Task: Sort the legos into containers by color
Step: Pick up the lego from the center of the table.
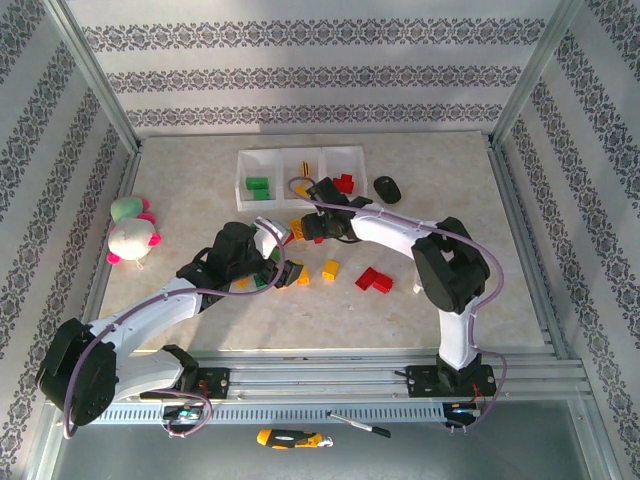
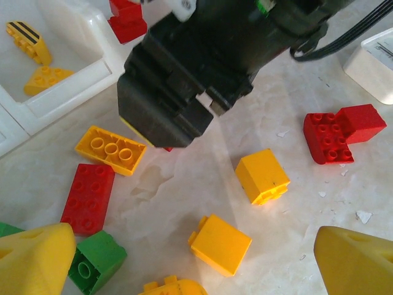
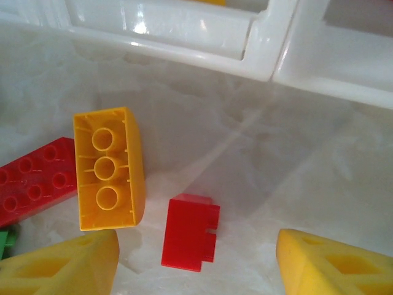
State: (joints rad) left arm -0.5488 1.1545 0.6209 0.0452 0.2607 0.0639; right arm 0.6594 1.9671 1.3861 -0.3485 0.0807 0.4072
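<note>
My left gripper [image 2: 195, 261] is open, its yellow fingers [image 2: 34, 261] wide apart over a yellow lego [image 2: 220, 244] on the table. Around it lie another yellow lego [image 2: 262, 176], a red pair [image 2: 338, 132], a flat yellow one [image 2: 110, 149], a red one [image 2: 88, 198] and a green one [image 2: 95, 261]. My right gripper [image 3: 196, 249] is open low over a small red lego [image 3: 190, 232], beside an upturned yellow lego [image 3: 107, 169]. The white tray [image 1: 300, 158] holds two green legos [image 1: 258, 185], yellow ones [image 2: 37, 43] and red ones [image 1: 345, 182]. Both grippers [image 1: 272, 268] [image 1: 308, 228] sit close together.
A black mouse [image 1: 387, 188] lies right of the tray. A plush toy [image 1: 130, 232] sits at the left of the table. The right arm's black wrist [image 2: 184, 80] hangs just beyond my left fingers. The tray wall [image 3: 184, 37] is close ahead of the right gripper.
</note>
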